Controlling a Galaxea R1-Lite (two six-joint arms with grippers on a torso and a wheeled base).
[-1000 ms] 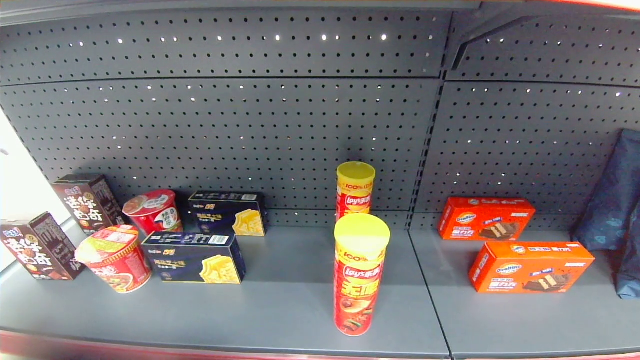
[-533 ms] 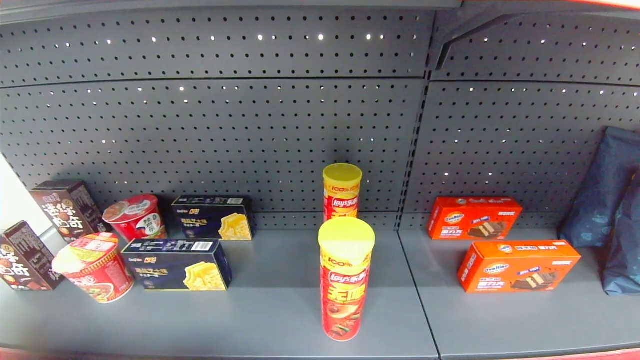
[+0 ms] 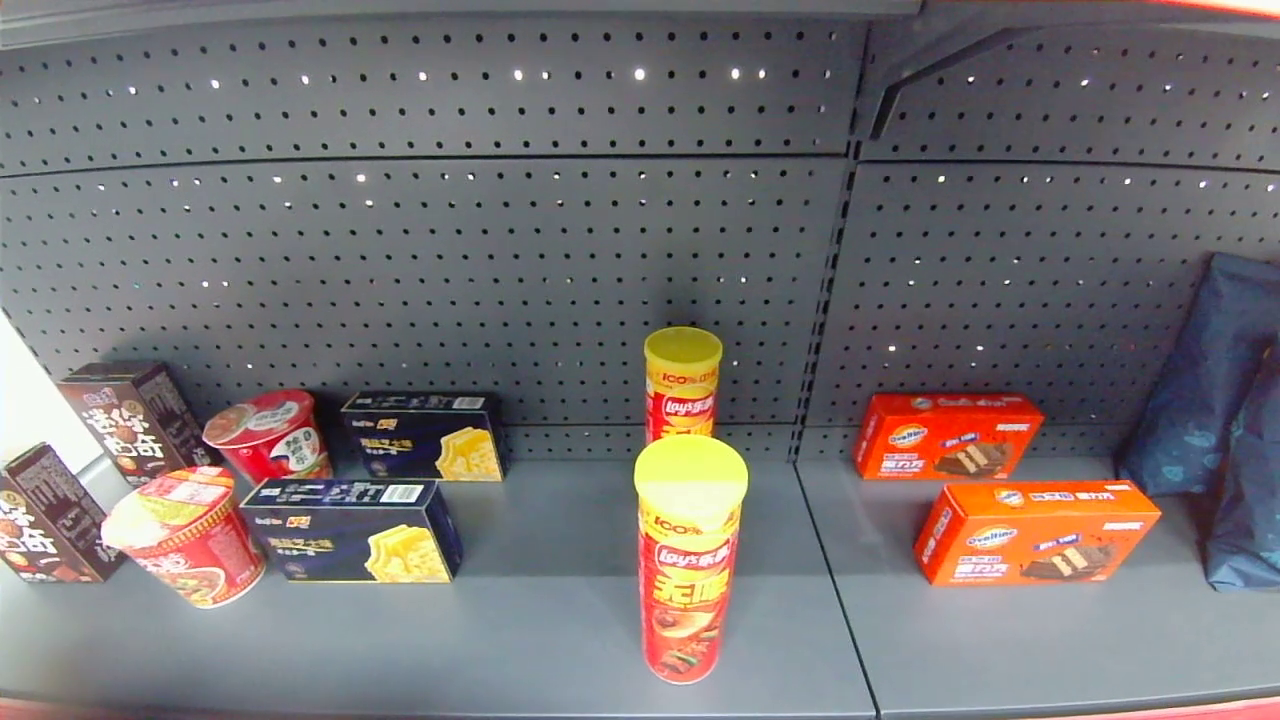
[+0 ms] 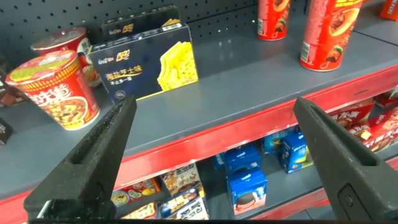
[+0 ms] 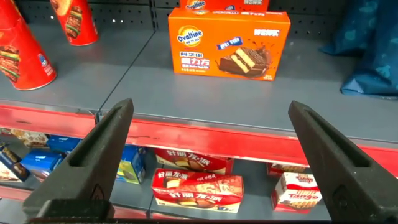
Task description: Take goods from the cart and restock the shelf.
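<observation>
Both grippers are empty, each with its two dark fingers spread wide apart. The left gripper (image 4: 214,106) hangs in front of the left part of the grey shelf (image 3: 560,620), near its red front edge. The right gripper (image 5: 209,107) hangs in front of the right part.

Goods stand on the shelf in pairs, one behind the other. From the robot's left:
- Two dark brown cartons (image 3: 45,510), upright.
- Two red noodle cups (image 3: 185,535), both upright.
- Two dark blue boxes (image 3: 350,530) with a yellow wafer picture, lying on their long sides.
- Two tall red chip cans (image 3: 690,560) with yellow lids near the middle, upright and well apart from the boxes.
- Two orange boxes (image 3: 1035,530) showing a chocolate wafer, on the next shelf panel.
- Dark blue bags (image 3: 1220,400) leaning against the perforated back wall at the far right.

A lower shelf (image 4: 249,180) beneath holds small blue and red packs.

The restocking looks partly done. Every row is only two deep, and wide bare stretches remain between the rows and along the front. With nothing in either gripper, the next item probably has to be fetched from the cart.
</observation>
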